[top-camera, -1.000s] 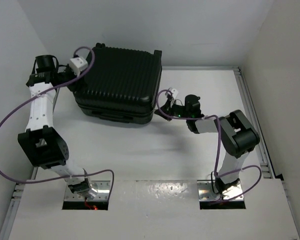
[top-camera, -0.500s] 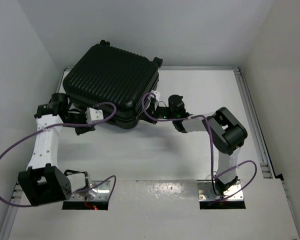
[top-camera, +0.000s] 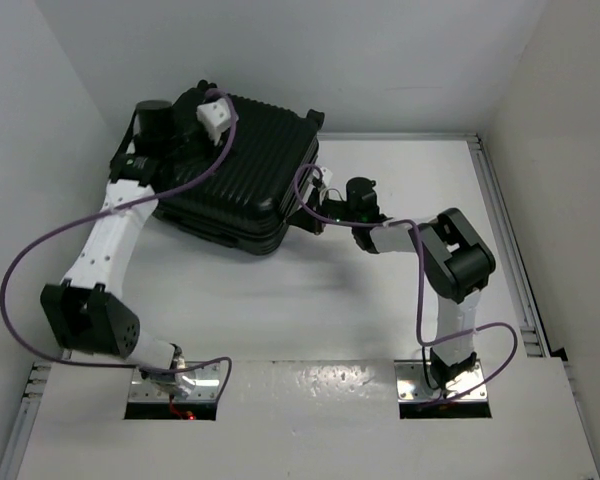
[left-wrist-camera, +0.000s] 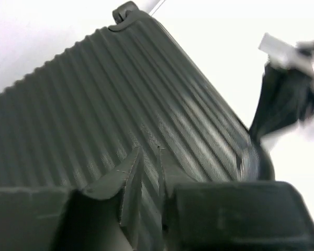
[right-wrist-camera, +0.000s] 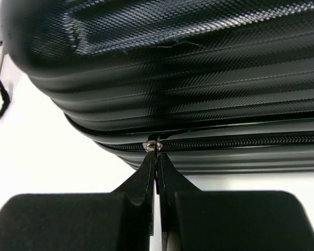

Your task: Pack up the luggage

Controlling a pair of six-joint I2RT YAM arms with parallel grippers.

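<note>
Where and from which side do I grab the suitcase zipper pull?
Pinch the metal pull on the suitcase edge facing the right arm, coming level with the seam: it sticks out as a thin tab. The right gripper has it.

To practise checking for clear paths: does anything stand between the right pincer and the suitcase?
Nothing visible does. The right pincer is at the side seam of the suitcase, its tips shut on the silver zip pull.
</note>
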